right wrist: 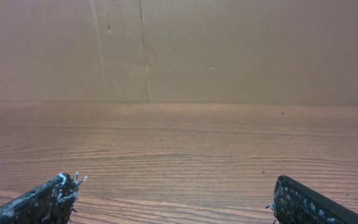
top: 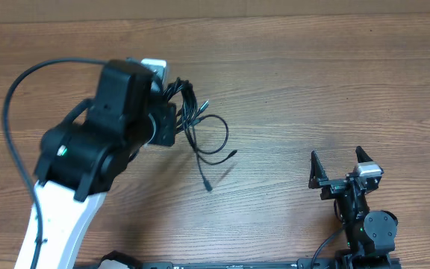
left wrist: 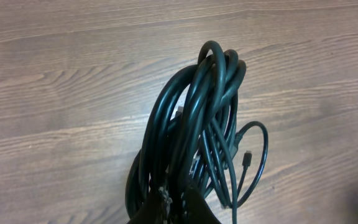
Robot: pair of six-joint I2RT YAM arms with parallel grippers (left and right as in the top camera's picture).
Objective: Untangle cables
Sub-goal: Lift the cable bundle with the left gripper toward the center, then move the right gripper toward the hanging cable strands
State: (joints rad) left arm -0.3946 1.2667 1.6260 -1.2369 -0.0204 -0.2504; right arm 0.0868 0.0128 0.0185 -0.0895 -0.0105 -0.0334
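The cables (top: 192,119) are a tangled bundle of thin black cords at the upper left of the table. Loose loops and plug ends trail toward the middle, and one plug (top: 208,187) lies lowest. My left gripper (top: 175,119) is shut on the bundle. In the left wrist view the cables (left wrist: 197,118) hang as a coiled bunch above the wood, pinched between my left gripper (left wrist: 176,210) at the bottom edge. A small plug (left wrist: 246,157) dangles at the right. My right gripper (top: 341,161) stands open and apart from the cords, with nothing between its fingers (right wrist: 61,190).
The wooden table (top: 312,82) fills the view, with a brown wall (right wrist: 197,50) behind its far edge. A thick black arm cable (top: 13,97) loops out at the left of the left arm.
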